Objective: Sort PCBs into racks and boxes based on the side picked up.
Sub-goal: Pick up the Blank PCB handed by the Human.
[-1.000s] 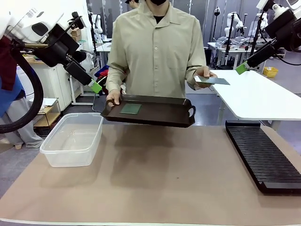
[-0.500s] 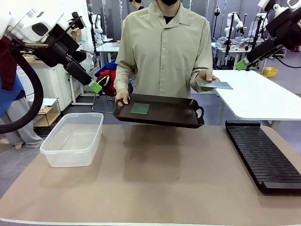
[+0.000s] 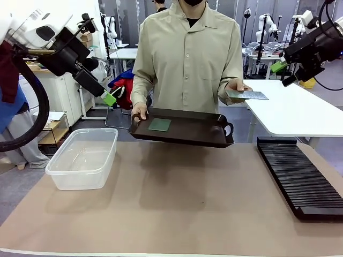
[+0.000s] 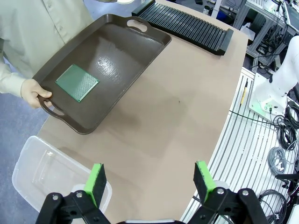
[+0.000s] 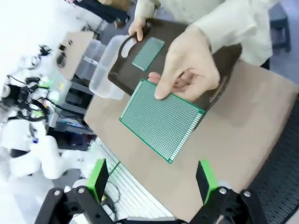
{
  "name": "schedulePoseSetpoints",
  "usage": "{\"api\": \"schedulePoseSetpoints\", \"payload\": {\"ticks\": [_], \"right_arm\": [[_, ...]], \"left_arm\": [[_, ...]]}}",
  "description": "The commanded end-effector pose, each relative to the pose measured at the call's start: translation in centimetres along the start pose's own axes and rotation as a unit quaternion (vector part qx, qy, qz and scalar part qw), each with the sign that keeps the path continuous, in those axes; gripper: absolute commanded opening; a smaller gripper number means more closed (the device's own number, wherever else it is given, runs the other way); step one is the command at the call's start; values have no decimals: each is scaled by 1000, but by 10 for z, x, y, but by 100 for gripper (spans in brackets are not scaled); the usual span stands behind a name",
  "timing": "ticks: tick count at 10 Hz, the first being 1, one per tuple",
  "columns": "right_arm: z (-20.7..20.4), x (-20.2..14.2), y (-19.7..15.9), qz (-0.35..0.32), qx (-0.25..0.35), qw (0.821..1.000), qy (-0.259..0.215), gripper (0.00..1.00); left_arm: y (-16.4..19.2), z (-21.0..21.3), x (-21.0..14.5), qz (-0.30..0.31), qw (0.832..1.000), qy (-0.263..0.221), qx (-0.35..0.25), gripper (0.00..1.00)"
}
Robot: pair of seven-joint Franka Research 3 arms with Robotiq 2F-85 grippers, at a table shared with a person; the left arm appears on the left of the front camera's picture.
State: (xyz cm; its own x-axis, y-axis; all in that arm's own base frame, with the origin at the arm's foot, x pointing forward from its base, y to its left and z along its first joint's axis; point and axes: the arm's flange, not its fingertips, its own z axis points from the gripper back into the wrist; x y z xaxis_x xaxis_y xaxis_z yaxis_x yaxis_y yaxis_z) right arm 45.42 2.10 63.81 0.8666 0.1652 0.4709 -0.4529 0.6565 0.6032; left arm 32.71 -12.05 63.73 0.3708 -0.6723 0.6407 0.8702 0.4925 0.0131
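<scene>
Front view: the brown desk (image 3: 177, 214) is bare through the middle, so plenty of room there. The black slotted rack (image 3: 300, 179) hugs the right edge and the clear tub (image 3: 83, 158) sits near the left edge, well apart. A person holds a dark tray (image 3: 182, 131) by one handle over the far edge, with one green PCB (image 3: 159, 124) lying flat near that handle. Their other hand (image 3: 236, 88) pinches a second PCB (image 3: 249, 96) by one edge, out past the tray, its other edges free. The left jaws hang wide open and empty above the tub side. The right jaws are just as wide and empty, up near the held board.
</scene>
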Motion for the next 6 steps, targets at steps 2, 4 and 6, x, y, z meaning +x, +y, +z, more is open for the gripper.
{"api": "schedulePoseSetpoints", "payload": {"ticks": [2, 4, 6], "right_arm": [[-11, 0, -24, -81, 35, 996, 9, 100], [-6, -2, -26, -53, 22, 998, 5, 100], [-6, -2, -26, -53, 22, 998, 5, 100]], "left_arm": [[-1, -1, -1, -3, 1000, -2, 4, 100], [-1, -1, -1, -3, 1000, -2, 4, 100], [-1, -1, -1, -3, 1000, -2, 4, 100]]}}
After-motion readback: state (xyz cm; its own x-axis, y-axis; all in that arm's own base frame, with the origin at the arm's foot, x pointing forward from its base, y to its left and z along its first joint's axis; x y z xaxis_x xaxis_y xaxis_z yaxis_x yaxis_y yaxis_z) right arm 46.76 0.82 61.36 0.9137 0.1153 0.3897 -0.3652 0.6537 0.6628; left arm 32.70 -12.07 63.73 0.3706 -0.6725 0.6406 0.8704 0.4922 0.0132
